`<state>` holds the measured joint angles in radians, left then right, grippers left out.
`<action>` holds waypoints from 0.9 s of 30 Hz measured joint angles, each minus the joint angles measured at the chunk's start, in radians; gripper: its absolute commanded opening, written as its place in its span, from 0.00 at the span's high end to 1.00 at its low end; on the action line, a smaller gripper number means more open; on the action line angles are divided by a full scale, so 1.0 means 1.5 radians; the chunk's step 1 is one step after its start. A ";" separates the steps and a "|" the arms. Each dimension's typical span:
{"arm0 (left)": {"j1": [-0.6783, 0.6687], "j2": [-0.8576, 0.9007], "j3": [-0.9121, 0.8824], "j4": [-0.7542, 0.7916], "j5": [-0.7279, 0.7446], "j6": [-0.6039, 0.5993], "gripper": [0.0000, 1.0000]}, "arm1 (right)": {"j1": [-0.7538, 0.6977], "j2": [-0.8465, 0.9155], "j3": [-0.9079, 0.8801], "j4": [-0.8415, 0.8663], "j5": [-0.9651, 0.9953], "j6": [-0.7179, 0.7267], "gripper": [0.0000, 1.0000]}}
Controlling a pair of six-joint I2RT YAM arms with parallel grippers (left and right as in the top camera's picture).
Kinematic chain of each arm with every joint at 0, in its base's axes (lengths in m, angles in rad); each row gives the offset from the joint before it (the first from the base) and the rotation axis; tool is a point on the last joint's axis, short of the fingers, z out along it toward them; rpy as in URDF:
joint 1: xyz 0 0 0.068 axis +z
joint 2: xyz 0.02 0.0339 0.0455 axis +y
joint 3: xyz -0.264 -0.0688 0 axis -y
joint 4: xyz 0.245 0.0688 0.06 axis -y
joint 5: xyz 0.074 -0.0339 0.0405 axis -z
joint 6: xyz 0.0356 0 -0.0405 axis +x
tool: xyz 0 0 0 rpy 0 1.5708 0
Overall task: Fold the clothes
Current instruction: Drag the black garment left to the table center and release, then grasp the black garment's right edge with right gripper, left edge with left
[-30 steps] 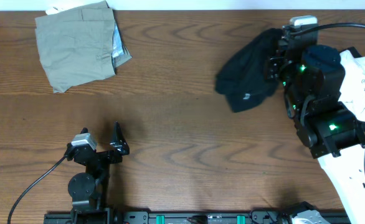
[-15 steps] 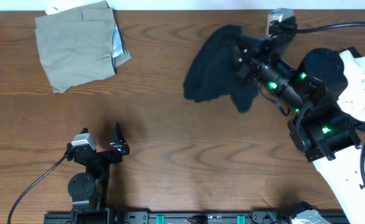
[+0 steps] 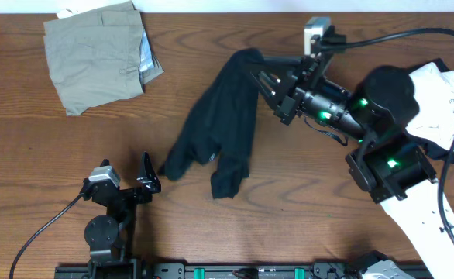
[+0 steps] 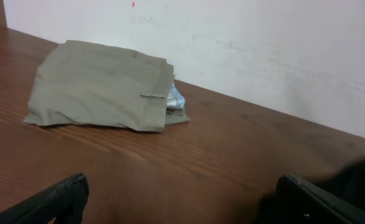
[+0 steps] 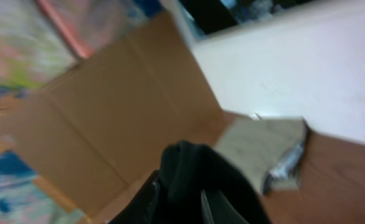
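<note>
- The right hand (image 3: 264,76) reaches out over the far half of the desk (image 3: 304,201), just right of the middle, with its fingers pointing toward the left edge.
- Its fingers are closed on a bunch at one end of the black T-shirt (image 3: 219,124). The blurred right wrist view shows dark fabric heaped between and over the two fingertips.
- From that grip the T-shirt runs in a long, drawn-out strip slanting toward the near edge. Its held end is close to the far edge.
- The T-shirt's lower end lies crumpled on the wood about the middle of the desk, split into two loose lobes.
- The left lobe ends just beside the left hand (image 3: 125,177).
- The left hand sits low near the near edge, left of centre, with its fingers spread wide apart and nothing between them.
- The khaki folded piece (image 3: 95,54) lies flat in the far left corner, with a pale blue-white layer showing at its right side. It is well apart from the T-shirt.
- The white printed top (image 3: 444,101) lies at the right edge, partly hidden under the right arm.
- A brown cardboard panel (image 5: 108,112) shows, blurred, in the right wrist view.
</note>
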<state>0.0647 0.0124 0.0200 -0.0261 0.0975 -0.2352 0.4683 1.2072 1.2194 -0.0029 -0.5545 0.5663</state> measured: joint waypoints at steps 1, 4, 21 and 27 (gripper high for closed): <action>0.000 0.000 0.000 0.000 0.000 0.000 0.02 | 0.000 0.007 0.002 -0.020 0.017 -0.009 0.89; 0.000 0.000 0.000 0.000 0.000 0.000 0.02 | -0.004 0.038 0.003 -0.092 0.113 -0.052 0.85; 0.000 0.000 0.000 0.000 0.000 0.000 0.02 | -0.035 0.094 0.003 -0.304 0.467 -0.212 0.36; 0.000 0.000 0.000 0.000 0.000 0.000 0.02 | -0.035 0.094 0.003 -0.420 0.323 -0.224 0.04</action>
<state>0.0647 0.0124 0.0200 -0.0261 0.0975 -0.2352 0.4152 1.3476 1.2243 -0.6331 -0.0700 0.2310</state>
